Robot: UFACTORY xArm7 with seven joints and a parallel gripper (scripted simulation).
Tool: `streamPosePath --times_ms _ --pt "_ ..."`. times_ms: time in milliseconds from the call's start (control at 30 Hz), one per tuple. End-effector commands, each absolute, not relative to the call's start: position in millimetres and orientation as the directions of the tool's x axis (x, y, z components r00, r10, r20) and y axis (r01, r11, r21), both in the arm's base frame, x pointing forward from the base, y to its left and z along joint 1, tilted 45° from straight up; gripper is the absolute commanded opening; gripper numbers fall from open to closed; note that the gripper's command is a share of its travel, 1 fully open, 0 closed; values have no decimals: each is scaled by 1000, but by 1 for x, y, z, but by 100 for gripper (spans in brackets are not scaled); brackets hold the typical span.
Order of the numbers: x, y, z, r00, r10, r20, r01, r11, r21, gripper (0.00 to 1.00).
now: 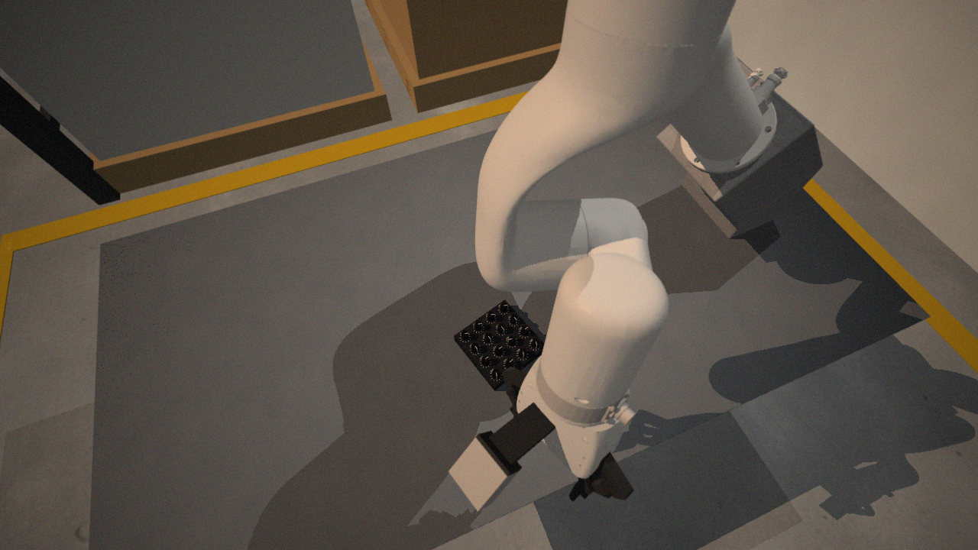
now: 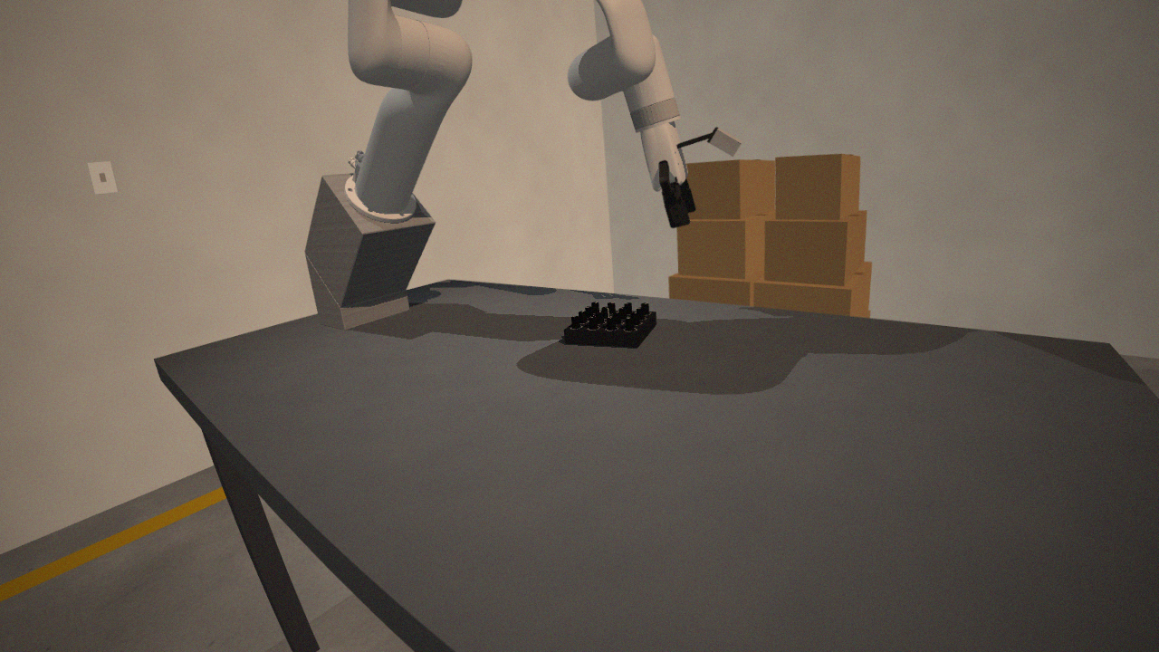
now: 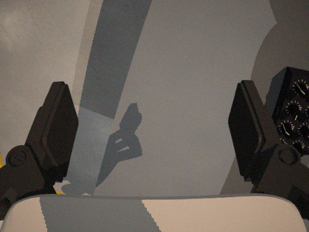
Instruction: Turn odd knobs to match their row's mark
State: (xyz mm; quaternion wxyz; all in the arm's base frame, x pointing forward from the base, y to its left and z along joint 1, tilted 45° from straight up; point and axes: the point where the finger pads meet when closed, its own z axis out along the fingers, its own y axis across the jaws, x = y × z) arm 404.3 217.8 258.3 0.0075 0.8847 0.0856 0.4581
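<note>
The black knob box [image 1: 497, 343] stands on its feet on the dark table, with several rows of small black knobs. It also shows in the exterior view [image 2: 609, 326] near the table's far middle. A corner of it shows at the right edge of the wrist view [image 3: 295, 109], behind the right finger. My gripper [image 2: 674, 198] hangs high above the table, well above the box and a little to its right. Its fingers stand wide open with nothing between them. The knob lines are too small to read.
The arm's grey base block [image 2: 360, 251] stands on the table's far left corner. Stacked cardboard boxes [image 2: 770, 234] stand on the floor behind the table. A yellow line [image 1: 273, 170] runs along the floor around the table.
</note>
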Motion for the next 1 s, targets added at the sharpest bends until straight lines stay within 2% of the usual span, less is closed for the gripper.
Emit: streamPosePath --times_ms 0,467,533,633,967 --pt "414 176 250 593 158 790 112 -987 113 100" --pt "416 162 246 603 157 782 102 -988 120 100" --pt "418 121 232 636 154 757 73 -987 140 100" --pt "418 107 227 647 153 747 63 -987 147 100" --pt "418 106 227 648 153 747 63 -987 147 100"
